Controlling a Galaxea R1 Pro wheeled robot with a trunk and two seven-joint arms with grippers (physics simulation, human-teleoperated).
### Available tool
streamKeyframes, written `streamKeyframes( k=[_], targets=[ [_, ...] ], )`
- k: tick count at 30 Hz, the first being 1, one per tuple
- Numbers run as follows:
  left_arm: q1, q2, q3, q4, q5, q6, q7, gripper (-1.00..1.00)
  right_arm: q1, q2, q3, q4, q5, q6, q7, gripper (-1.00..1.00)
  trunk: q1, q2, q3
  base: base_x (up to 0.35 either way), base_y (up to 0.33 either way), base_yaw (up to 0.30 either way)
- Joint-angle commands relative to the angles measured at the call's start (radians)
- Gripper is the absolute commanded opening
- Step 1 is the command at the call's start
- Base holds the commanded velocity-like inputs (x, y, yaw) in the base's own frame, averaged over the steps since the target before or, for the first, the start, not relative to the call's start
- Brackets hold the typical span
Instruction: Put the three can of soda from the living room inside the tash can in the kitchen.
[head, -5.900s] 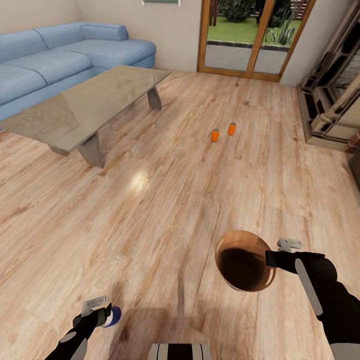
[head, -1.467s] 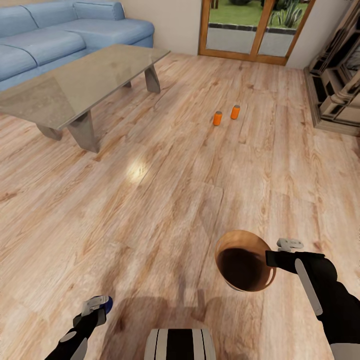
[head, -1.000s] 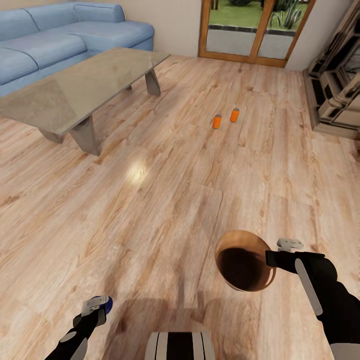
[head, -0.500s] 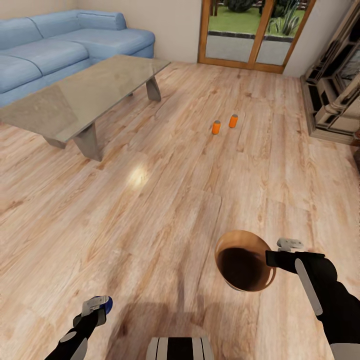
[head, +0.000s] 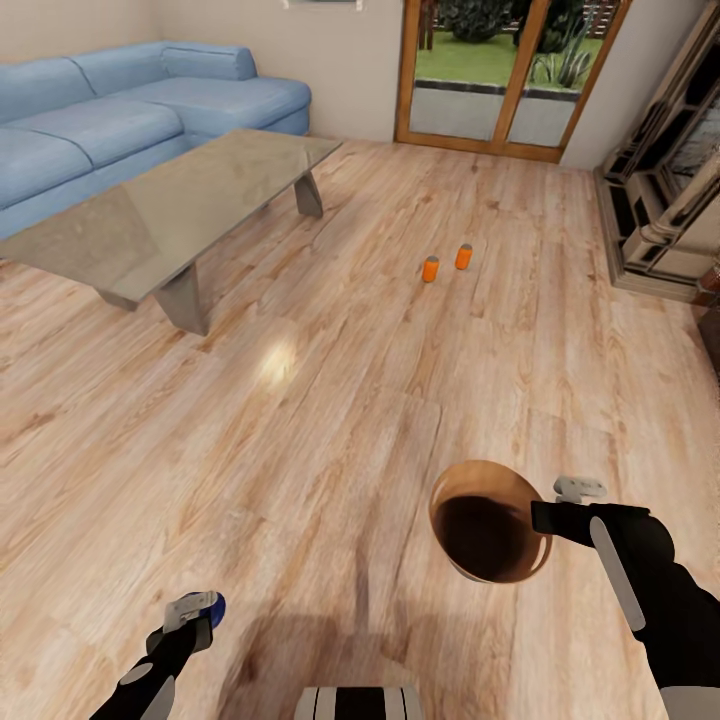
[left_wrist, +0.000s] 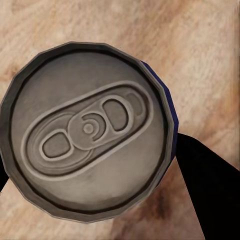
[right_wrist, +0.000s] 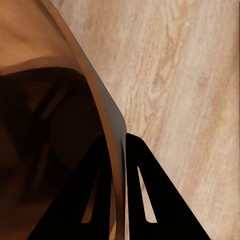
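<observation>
Left tool (head: 196, 610) grasps a blue can (left_wrist: 90, 132); right tool (right_wrist: 117, 165) pinches the bin (head: 490, 520) rim. Two orange cans (head: 446, 263) far ahead look light, rigid, slippery: take them round the middle.

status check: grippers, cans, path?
Left gripper shut on a blue-sided can. Right gripper pinching the bin rim. Two orange cans upright on the floor ahead. Nothing between; low table off left.

2 black arms (head: 650, 575) with grey stripes, pale grey claw mounts, striped trunk (head: 358, 703).
</observation>
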Motion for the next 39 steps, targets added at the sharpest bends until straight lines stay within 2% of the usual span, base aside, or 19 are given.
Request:
streamKeyframes(
  k=[1, 39],
  targets=[
    [0.0, 0.0, 0.0, 0.0, 0.0, 0.0, -0.001, -1.0, 0.0, 0.0, 0.0, 0.0, -0.018, 0.0, 0.005, -1.0, -0.004, 0.007, 0.005, 0.0, 0.0, 0.0],
    [0.0, 0.0, 0.0, 0.0, 0.0, -0.001, -0.002, -1.0, 0.0, 0.001, 0.0, 0.0, -0.018, 0.0, 0.005, -1.0, -0.15, 0.273, 0.187, 0.0, 0.0, 0.0]
  ],
)
